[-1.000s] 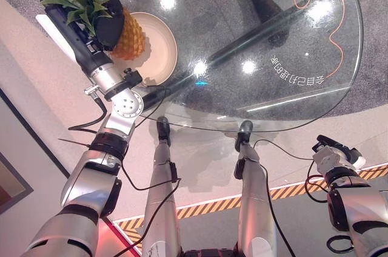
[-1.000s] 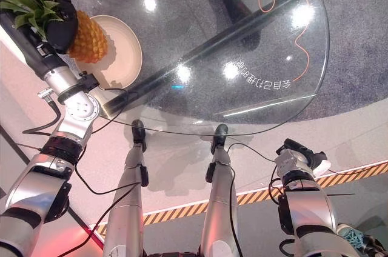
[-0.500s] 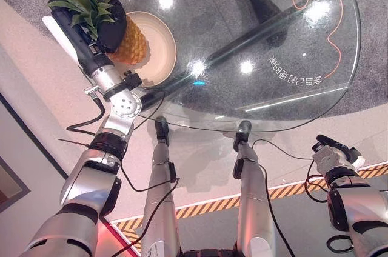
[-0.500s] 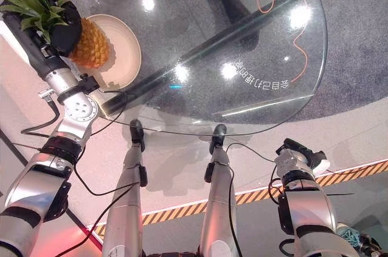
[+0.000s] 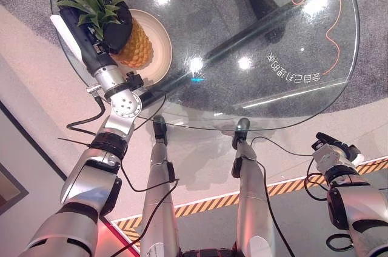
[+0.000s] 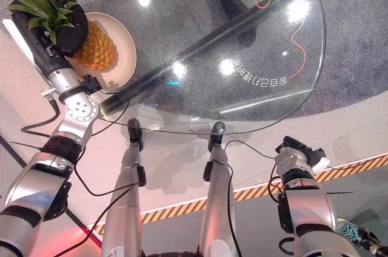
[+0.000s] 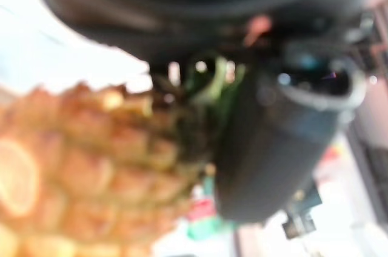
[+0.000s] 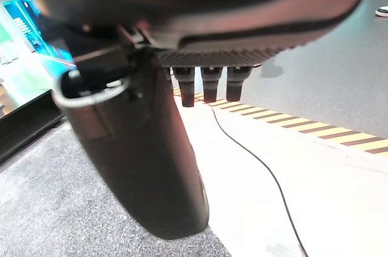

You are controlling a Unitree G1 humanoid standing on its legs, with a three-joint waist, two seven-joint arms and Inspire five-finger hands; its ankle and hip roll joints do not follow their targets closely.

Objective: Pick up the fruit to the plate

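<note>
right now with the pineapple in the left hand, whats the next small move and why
Probably lower it onto the plate and then let go: the left hand is curled round the pineapple, which already sits over the plate's left rim on the glass table.

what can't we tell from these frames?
- Whether the pineapple touches the plate: the fruit and the left hand cover the contact in the left eye view.
- Left hand's fingers: blurred in the left wrist view.

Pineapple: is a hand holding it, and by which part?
Yes. The left hand grips the pineapple at its top, where the leaves meet the body. The right hand holds nothing.
</note>
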